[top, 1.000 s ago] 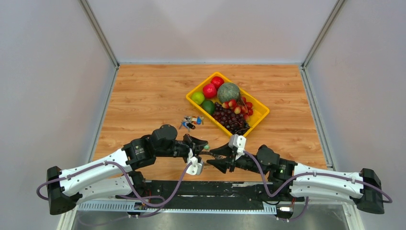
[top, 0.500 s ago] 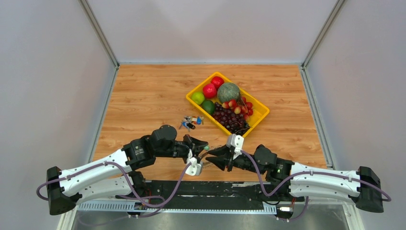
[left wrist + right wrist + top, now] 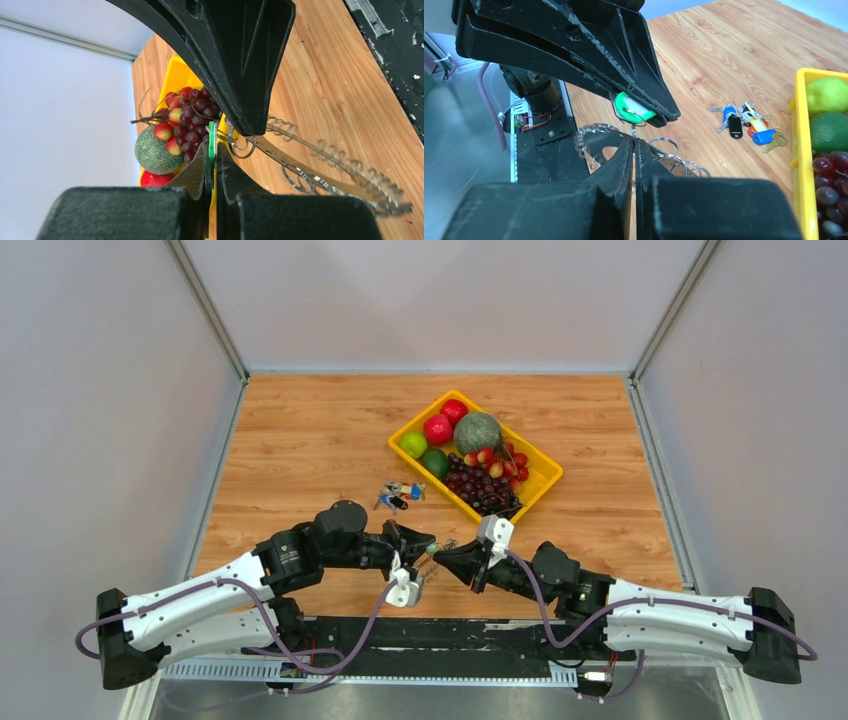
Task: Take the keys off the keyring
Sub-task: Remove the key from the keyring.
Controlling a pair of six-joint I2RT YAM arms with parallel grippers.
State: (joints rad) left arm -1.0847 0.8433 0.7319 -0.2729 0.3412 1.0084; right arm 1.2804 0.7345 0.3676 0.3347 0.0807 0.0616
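Observation:
My left gripper point(image 3: 212, 150) is shut on the small green tag point(image 3: 212, 135), holding it above the table's near edge. The tag hangs on the keyring point(image 3: 320, 162), a thin metal band trailing down to the right. Small silver loops run along the band as a toothed row, blurred. My right gripper point(image 3: 634, 141) faces the left one, tip to tip. It is shut on the thin metal link just under the green tag point(image 3: 634, 111). In the top view both grippers, left point(image 3: 428, 545) and right point(image 3: 447, 558), meet near the front middle.
A yellow tray point(image 3: 545, 480) at the back right holds a melon point(image 3: 477, 432), grapes point(image 3: 482, 490), red and green fruit. A small bunch of coloured keys point(image 3: 400, 493) lies on the wood left of the tray. The black base plate point(image 3: 450, 635) runs along the near edge.
The right gripper's jaws have closed from about half open and its tip has moved only a little. The left gripper has stayed shut and still.

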